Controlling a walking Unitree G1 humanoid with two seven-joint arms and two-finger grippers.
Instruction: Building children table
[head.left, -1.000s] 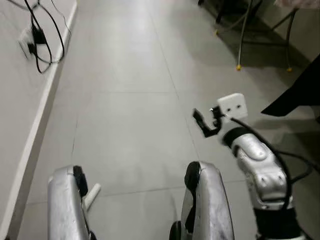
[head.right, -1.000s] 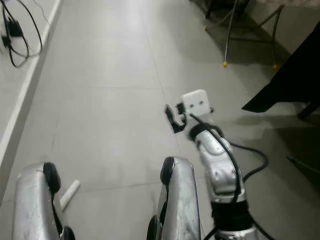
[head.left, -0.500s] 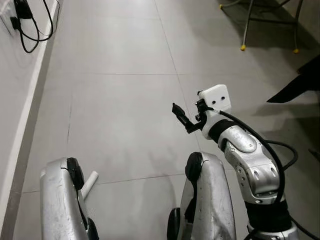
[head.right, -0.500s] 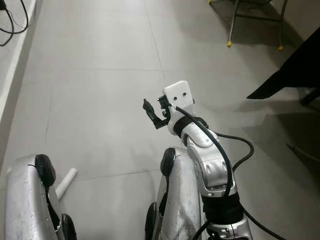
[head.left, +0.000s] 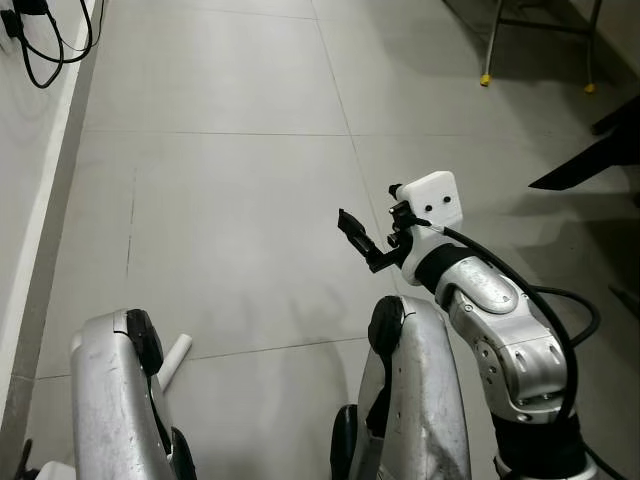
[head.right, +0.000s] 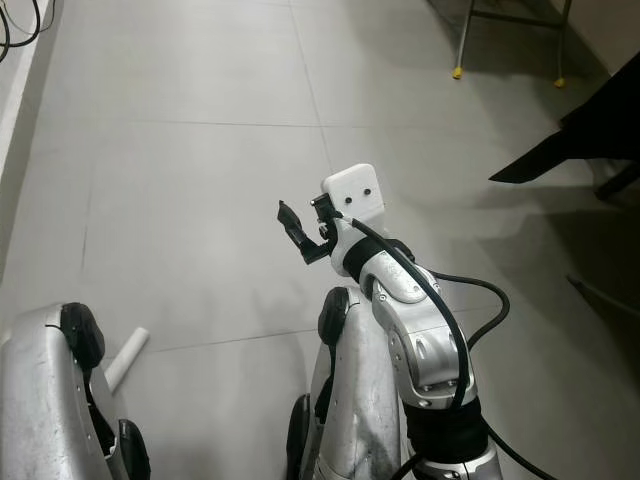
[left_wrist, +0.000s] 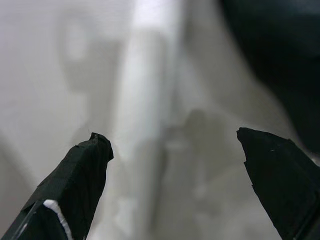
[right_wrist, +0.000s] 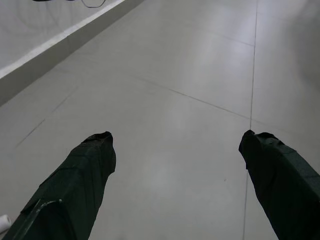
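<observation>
The grey tiled floor lay bare ahead, likely a walk between assembly steps. The right end effector was raised forward, fingers apart, empty. The left end effector hung low, fingers apart, above a white table leg on the floor by the robot's left leg, long axis pointing forward-right.

Since a second ago the right arm has drawn in and sunk a little: the right gripper now sits closer to the robot's body and further toward its left, fingers spread, with bare floor between the jaws. The view has tipped down as the robot walks, so the wall cables have slid to the top corner.
</observation>
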